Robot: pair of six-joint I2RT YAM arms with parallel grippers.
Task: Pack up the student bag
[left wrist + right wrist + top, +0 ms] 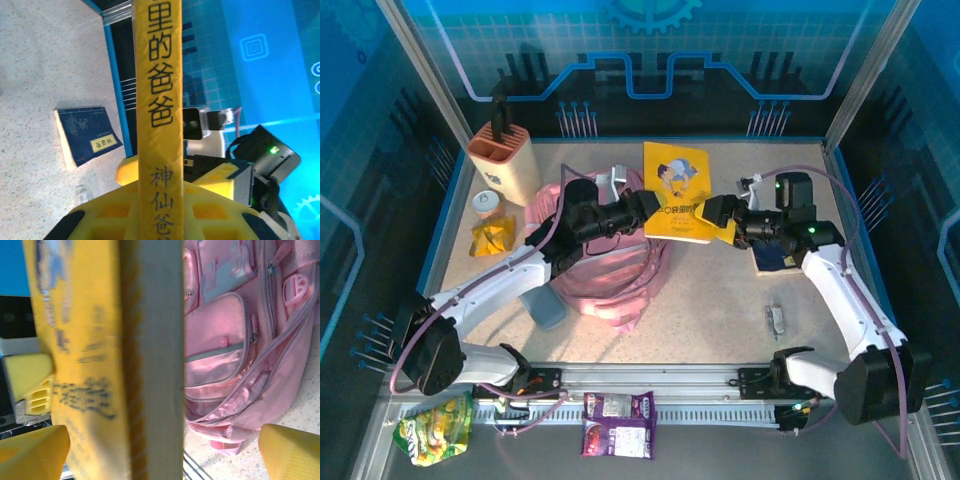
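The student bag (610, 275) is a big pink backpack lying left of centre; its zip pockets show in the right wrist view (235, 340). A yellow book (678, 190) is held up off the table just right of the bag. My left gripper (653, 208) is shut on its left edge, and the spine with black characters (159, 100) rises from between the yellow pads (160, 215). My right gripper (718, 215) is open at the book's right edge. Its yellow fingertips (35, 450) stand wide apart on either side of the book (110, 360), apart from it.
A dark blue book (778, 255) lies under the right arm, also on the table in the left wrist view (85, 132). An orange holder (505, 160), a white cup (486, 203) and a yellow packet (492, 238) sit at the left. A small metal item (776, 318) lies front right. Green (437, 428) and purple (618, 424) packets lie by the rail.
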